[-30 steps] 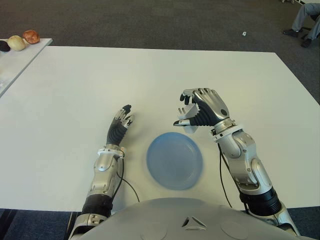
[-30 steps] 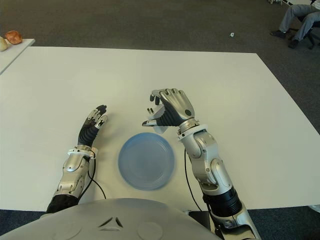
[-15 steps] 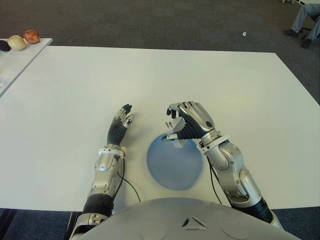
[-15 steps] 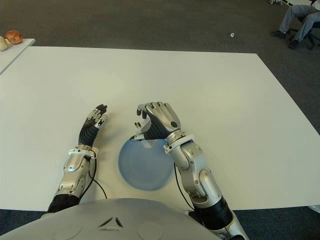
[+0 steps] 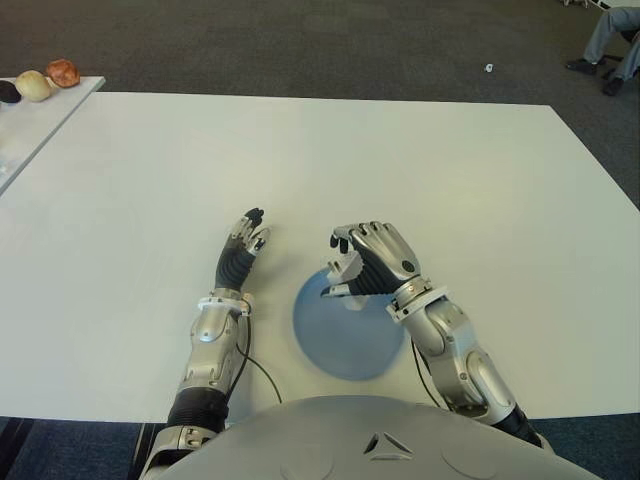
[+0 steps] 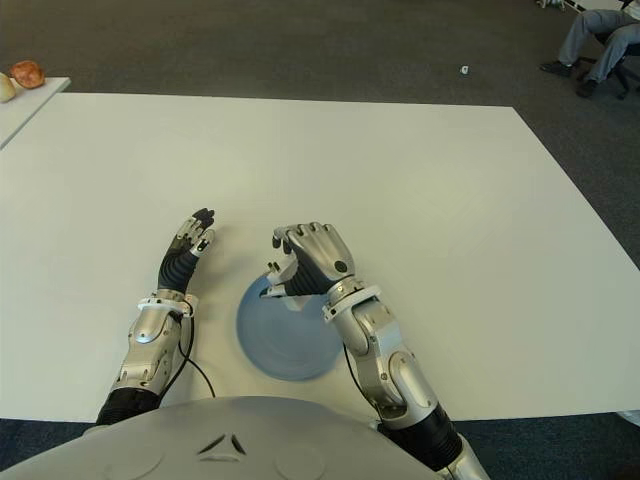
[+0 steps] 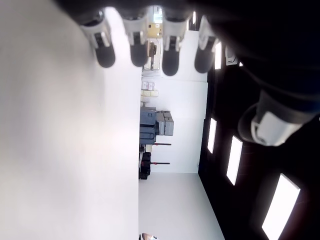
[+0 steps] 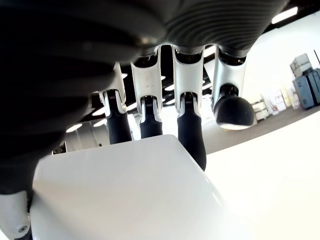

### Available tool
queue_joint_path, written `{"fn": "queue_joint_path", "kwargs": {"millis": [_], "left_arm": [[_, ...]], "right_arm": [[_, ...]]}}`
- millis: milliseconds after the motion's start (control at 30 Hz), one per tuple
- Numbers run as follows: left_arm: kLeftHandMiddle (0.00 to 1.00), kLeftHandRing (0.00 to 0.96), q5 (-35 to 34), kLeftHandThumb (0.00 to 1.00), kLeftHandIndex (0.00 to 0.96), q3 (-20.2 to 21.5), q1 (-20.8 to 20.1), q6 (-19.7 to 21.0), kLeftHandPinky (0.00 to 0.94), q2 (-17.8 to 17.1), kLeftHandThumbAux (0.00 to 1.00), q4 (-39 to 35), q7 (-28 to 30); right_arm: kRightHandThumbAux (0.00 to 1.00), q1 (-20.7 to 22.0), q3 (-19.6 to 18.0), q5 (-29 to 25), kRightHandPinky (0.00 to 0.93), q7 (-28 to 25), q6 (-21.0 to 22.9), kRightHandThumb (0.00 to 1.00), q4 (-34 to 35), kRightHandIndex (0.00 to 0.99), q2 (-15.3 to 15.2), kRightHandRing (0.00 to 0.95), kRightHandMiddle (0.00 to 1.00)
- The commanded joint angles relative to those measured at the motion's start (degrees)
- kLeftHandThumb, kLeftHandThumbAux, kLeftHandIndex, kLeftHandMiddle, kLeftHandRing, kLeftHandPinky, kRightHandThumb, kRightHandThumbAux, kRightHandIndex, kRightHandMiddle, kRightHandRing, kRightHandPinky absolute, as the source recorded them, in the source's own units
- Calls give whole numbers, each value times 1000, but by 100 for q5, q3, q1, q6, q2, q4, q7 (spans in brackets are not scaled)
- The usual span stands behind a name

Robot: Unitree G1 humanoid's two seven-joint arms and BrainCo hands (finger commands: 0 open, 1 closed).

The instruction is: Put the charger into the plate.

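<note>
My right hand [image 5: 352, 268] is curled around a white block-shaped charger [image 5: 349, 277], holding it just above the far edge of the blue plate [image 5: 345, 335] near the table's front. The right wrist view shows the charger [image 8: 125, 190] filling the palm, with the fingers [image 8: 190, 132] wrapped over its far edge. My left hand [image 5: 243, 243] shows on its side on the white table [image 5: 300, 150], left of the plate, fingers straight and holding nothing.
A side table [image 5: 30, 110] at the far left carries some round fruit-like items [image 5: 45, 80]. A person's legs [image 5: 615, 40] show at the far right on the dark carpet. A cable [image 5: 250, 365] runs from my left forearm by the plate.
My right hand has carried the charger left and toward me, from beyond the plate's right side to over the plate's far edge, and lowered it. The left hand has stayed still.
</note>
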State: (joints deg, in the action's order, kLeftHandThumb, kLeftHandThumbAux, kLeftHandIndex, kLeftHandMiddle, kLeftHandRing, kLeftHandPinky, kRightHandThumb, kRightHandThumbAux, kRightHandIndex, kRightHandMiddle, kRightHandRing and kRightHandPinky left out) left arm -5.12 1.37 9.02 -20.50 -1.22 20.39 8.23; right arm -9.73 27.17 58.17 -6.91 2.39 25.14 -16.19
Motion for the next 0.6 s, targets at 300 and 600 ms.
{"fn": "queue_joint_path", "kwargs": {"millis": [300, 600], "left_arm": [[108, 43, 14, 0, 120, -28, 168, 240, 0, 14, 547, 267, 43], [111, 39, -6, 0, 118, -25, 145, 264, 0, -17, 539, 263, 83]], "right_arm": [[674, -140, 63, -261, 832, 482, -301, 857, -385, 404, 93, 834, 549], [534, -23, 5, -300, 497, 883, -760, 670, -727, 340, -153, 504, 438]]}}
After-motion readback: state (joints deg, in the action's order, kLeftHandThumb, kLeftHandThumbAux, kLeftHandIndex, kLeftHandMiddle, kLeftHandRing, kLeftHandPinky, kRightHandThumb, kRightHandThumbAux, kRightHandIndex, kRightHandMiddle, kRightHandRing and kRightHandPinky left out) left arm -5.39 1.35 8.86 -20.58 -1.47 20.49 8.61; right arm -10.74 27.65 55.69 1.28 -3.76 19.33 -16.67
